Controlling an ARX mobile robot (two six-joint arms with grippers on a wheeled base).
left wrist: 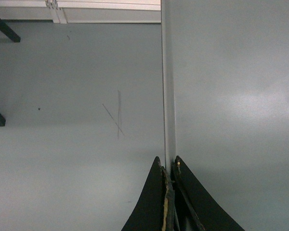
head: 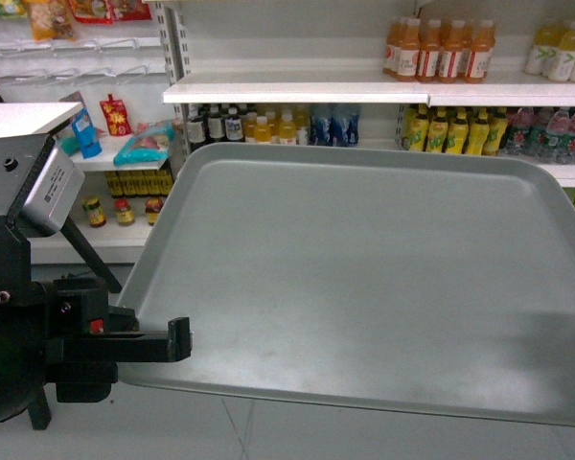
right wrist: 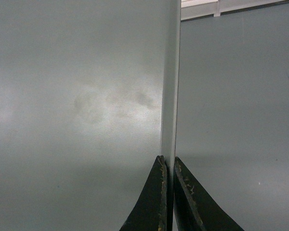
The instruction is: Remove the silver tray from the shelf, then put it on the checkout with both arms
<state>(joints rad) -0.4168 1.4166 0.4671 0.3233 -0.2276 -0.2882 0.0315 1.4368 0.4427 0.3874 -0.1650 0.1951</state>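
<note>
The silver tray (head: 364, 278) is a large light grey rectangle, held level in the air in front of the shelf (head: 297, 92). My left gripper (head: 177, 340) is shut on the tray's left rim near its front corner. In the left wrist view the left gripper (left wrist: 167, 162) pinches the thin rim (left wrist: 168, 96), with the tray floor to its right. My right gripper (right wrist: 168, 160) is shut on the opposite rim (right wrist: 171, 86); it is outside the head view. A corner of a flat white top (head: 14, 118) at the far left looks like the checkout.
Shelves behind the tray hold bottled drinks (head: 441, 48), dark bottles (head: 220, 125) and small jars (head: 110, 211). Grey tiled floor (head: 220, 431) lies below the tray. Black legs (left wrist: 2, 26) and a white shelf base (left wrist: 86, 12) show on the floor to the left.
</note>
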